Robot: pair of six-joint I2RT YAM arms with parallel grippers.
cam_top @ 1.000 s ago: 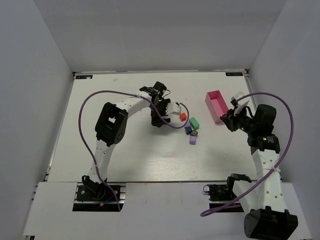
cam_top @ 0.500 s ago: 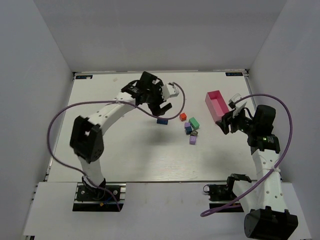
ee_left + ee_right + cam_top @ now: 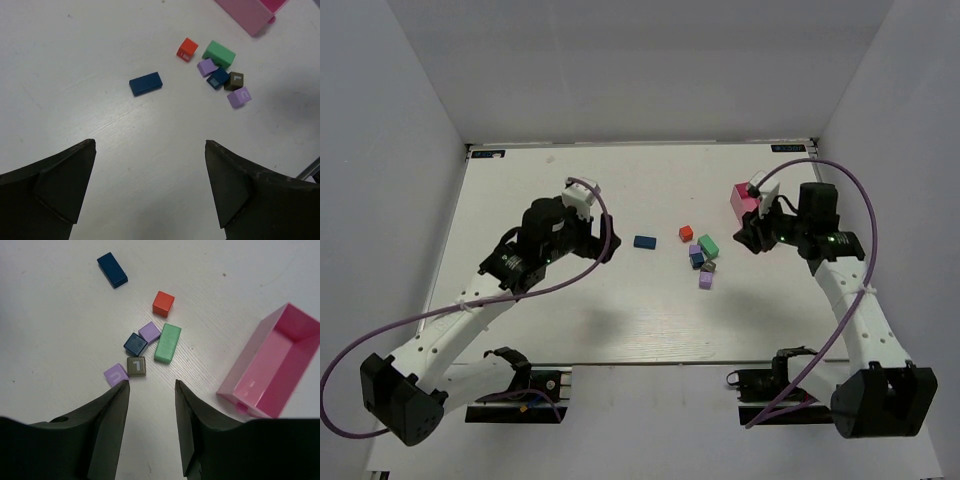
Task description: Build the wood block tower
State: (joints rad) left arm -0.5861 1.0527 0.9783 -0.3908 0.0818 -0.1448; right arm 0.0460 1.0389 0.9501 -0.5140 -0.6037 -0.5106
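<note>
White table (image 3: pixel 550 320), seen from above: seven painted wooden blocks lay singly on it, all to the left of the pink tray (image 3: pixel 740 196). The green block (image 3: pixel 708 245) sat nearest the tray, with the red cube (image 3: pixel 686 233) just beyond it. The lilac cube (image 3: pixel 695 250), navy cube (image 3: pixel 697 259), dark cube (image 3: pixel 709 267) and purple cube (image 3: pixel 706 281) huddled left of the tray's near end. The long blue block (image 3: pixel 644 241) lay alone, farthest from the tray. The right gripper (image 3: pixel 745 238) hung at the tray's near end, hiding part of it. The left gripper (image 3: pixel 598 246) hovered well left of the tray, past the blue block.

From the left wrist, that gripper's two dark fingers (image 3: pixel 65 185) stood wide apart and held nothing. The blue block lay ahead of them on bare table. The cluster of six sat between it and the tray, of which only a corner showed at the top right.

From the right wrist, the right gripper's jaws stood only partway apart, with nothing between them. The tray lay open side up at the right, and the green block was the piece closest to it. The navy and lilac cubes touched each other, and the dark cube lay just near of them. The purple cube showed right at the tip of one finger (image 3: pixel 107 430); whether they touched could not be told. The red cube and blue block lay farther off, the blue one farthest from the tray.
</note>
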